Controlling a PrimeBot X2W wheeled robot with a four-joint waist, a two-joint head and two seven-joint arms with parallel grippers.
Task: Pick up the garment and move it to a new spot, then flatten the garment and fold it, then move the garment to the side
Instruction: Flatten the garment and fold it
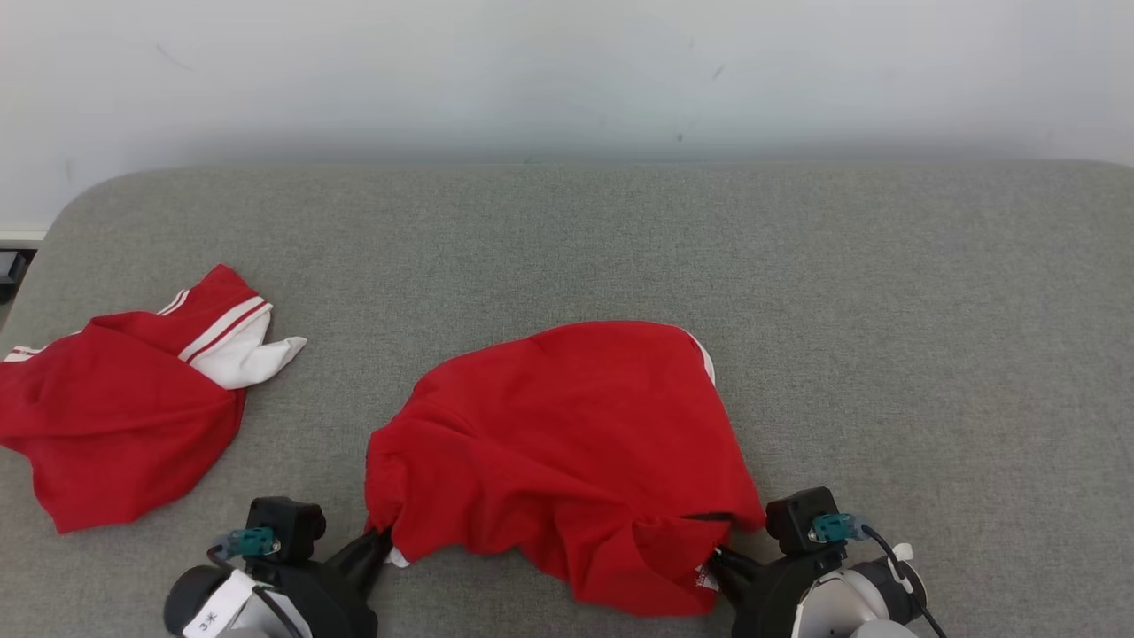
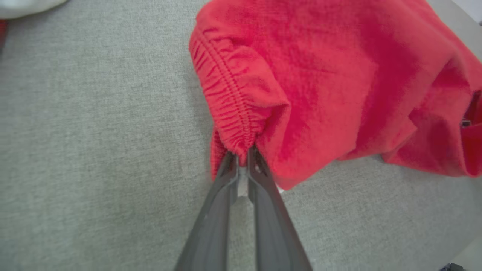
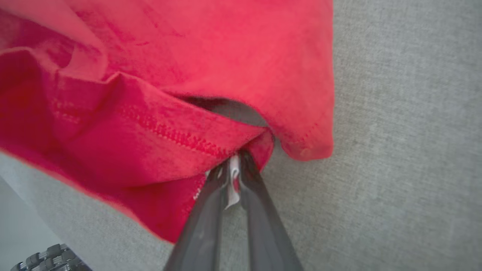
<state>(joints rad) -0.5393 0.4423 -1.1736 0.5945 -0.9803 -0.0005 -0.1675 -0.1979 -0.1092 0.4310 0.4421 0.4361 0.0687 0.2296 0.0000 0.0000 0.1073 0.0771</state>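
Grey woven fabric covers the wide padded surface [image 1: 797, 266] in front of you, w/ a pale wall [image 1: 567, 71] behind its far edge. Your task item, the red garment [image 1: 567, 425], lies in a crumpled mound at the near centre of that surface, humped in the middle, w/ loose folds spilling toward you. Your left gripper [image 1: 376, 545] is at the garment's near-left corner. In the left wrist view its two long dark fingers are pressed together, clamped on the end of a gathered elastic band [image 2: 229, 98] along the cloth's edge, w/ only a thin slit btwn the fingers below the tips. Your right gripper [image 1: 719, 563] is at the near-right corner. In the right wrist view its fingers are pinched tight on a stitched hem [image 3: 169, 131], w/ a small white label [image 3: 233, 184] caught btwn them. Whether the two pinched corners clear the surface can't be told. At the far left of the surface lies a second red garment [image 1: 115, 416] w/ white stripes and a white patch, bunched up, well apart from the task garment and from both grippers.
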